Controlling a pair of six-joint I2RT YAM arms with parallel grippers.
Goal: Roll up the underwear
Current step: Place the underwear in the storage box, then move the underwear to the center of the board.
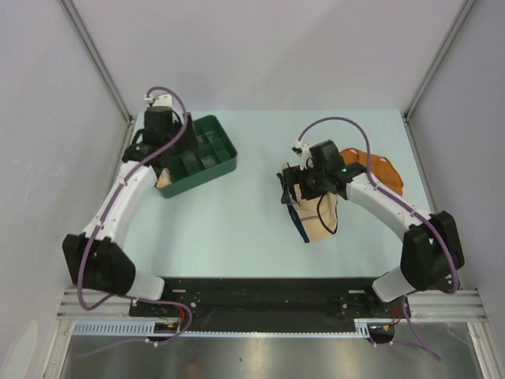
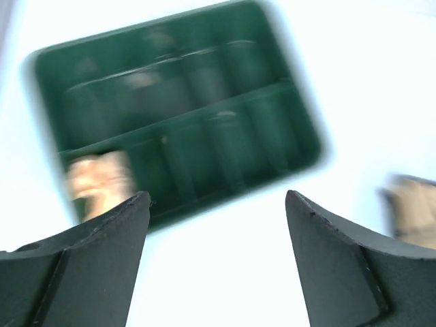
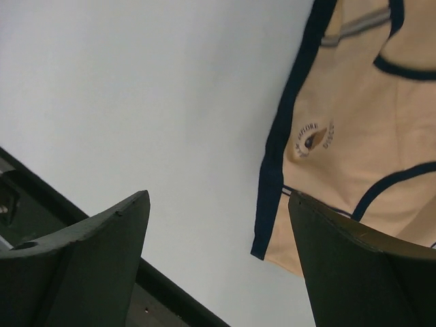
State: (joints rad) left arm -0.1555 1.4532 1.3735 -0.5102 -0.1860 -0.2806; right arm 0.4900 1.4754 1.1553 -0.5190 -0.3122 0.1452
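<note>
Only txt: tiny arced print round an emblem [image 3: 312, 139] on the cream underwear [image 3: 354, 88], approx. "…PLORE DISCO…", rest illegible.

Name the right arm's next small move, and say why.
Probably lower the right end effector onto the dark-trimmed edge of the cream garment and pinch it: the jaws stand open and empty, and the garment lies flat, unrolled, just beside them.
</note>
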